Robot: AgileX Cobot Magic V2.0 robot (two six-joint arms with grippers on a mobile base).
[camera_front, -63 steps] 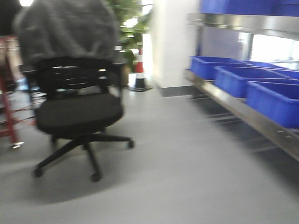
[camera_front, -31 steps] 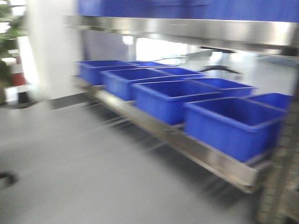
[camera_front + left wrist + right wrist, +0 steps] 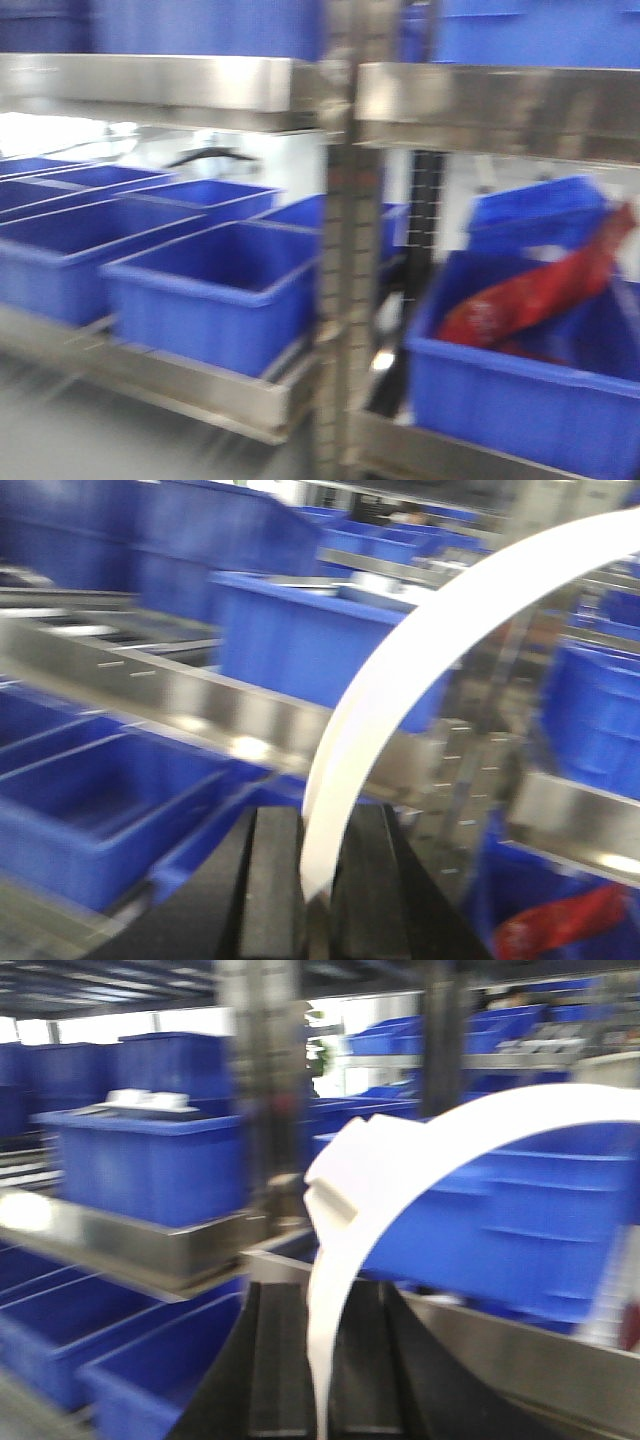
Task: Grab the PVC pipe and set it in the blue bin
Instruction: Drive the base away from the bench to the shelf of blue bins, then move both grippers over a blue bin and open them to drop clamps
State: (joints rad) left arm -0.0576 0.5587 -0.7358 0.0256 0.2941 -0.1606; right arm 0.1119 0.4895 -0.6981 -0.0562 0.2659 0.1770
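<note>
Reference landmark: the upright steel post (image 3: 345, 300) of the shelving rack. All views are smeared, so I cannot judge fine detail.

Left of the post, a row of blue bins sits on the lower shelf. The nearest empty bin (image 3: 200, 320) is just beside the post, and I can see nothing inside it. Right of the post, another blue bin (image 3: 500, 410) holds a red packet (image 3: 540, 290) lying tilted.

The front view shows neither arm and no pipe.

In its wrist view, the left gripper (image 3: 312, 905) has its jaws drawn narrow, clamping the lower end of the PVC pipe (image 3: 400, 670). The right gripper (image 3: 320, 1370) is likewise closed narrow on a second white length (image 3: 400, 1150), which has a stepped collar partway up. I cannot tell whether these are one piece or two.

Handling, in my judgement:
- The pipe is light, rigid and smooth-skinned.
- It will not crush, but it may pivot or slide between the pads.
- It is gripped at one end, which leaves a long lever above the fingers. A hold nearer the bend would steady it.

Orientation: the long axis is curved. It rises from the jaws, then sweeps up and right, with the free end pointing out of frame towards the shelving.
</note>
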